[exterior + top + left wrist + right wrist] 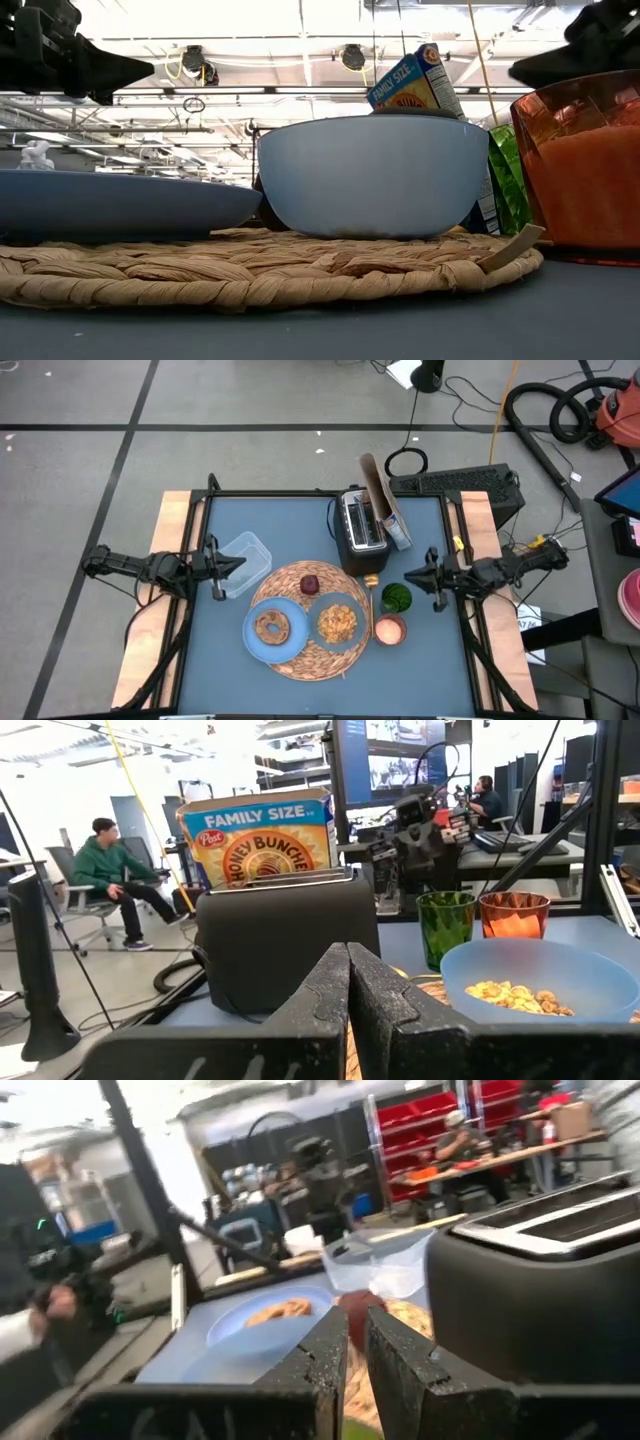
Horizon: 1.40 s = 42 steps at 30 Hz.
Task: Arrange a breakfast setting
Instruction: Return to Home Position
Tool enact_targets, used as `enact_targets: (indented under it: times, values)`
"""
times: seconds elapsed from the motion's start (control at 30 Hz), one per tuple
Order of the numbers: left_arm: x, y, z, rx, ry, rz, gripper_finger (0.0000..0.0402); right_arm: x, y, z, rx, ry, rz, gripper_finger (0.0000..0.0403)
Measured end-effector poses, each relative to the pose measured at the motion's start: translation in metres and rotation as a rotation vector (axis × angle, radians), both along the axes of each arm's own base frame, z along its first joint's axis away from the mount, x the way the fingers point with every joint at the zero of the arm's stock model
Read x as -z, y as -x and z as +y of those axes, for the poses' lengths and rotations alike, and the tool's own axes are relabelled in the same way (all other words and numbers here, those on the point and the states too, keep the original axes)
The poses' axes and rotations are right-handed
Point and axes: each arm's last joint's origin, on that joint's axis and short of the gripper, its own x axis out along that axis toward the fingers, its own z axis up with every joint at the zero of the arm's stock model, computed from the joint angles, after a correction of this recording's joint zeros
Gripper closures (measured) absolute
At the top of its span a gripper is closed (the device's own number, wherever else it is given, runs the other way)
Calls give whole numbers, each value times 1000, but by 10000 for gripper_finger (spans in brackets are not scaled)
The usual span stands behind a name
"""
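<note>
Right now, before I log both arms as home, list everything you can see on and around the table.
woven straw mat: 1, tan, table centre
plate: 1, light blue, on the mat's left part
bagel: 1, brown, on the plate
bowl: 1, light blue, on the mat beside the plate
cereal: tan, in the bowl
fruit: 1, dark red, on the mat's toaster-side edge
cup: 1, orange, right of the mat
glass: 1, green, beside the cup
toaster: 1, black and silver, beyond the mat
cereal box: 1, blue and yellow, against the toaster's right side
plastic tub: 1, clear, left of the mat
person: seated, room beyond
left gripper: shut, over the tub
right gripper: near the glass
</note>
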Motion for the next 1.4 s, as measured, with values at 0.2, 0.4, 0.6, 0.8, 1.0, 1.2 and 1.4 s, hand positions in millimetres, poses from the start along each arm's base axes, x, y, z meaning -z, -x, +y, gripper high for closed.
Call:
enact_targets:
  times: [0.2, 0.4, 0.6, 0.8, 1.0, 1.2, 1.4]
  values:
    - [0, 0, 0, 0, 0, 0, 398, 1, -2, -10, 99, -17, -3, 369]
    - [0, 0, 0, 1, 0, -1, 398, 1, -3, -16, 111, 17, -3, 369]
    - [0, 0, 0, 2, 0, -1, 398, 1, -4, -22, 137, 52, 1, 369]
    - [0, 0, 0, 2, 0, -1, 398, 1, -4, -27, 155, 86, 5, 369]
    - [0, 0, 0, 2, -1, 0, 398, 1, -3, -33, 205, 116, 13, 369]
    - [0, 0, 0, 1, -2, 7, 398, 2, -3, -36, 177, 161, 31, 369]
    - [1, 0, 1, -32, 2, 9, 398, 5, -3, -39, 195, 203, 68, 369]
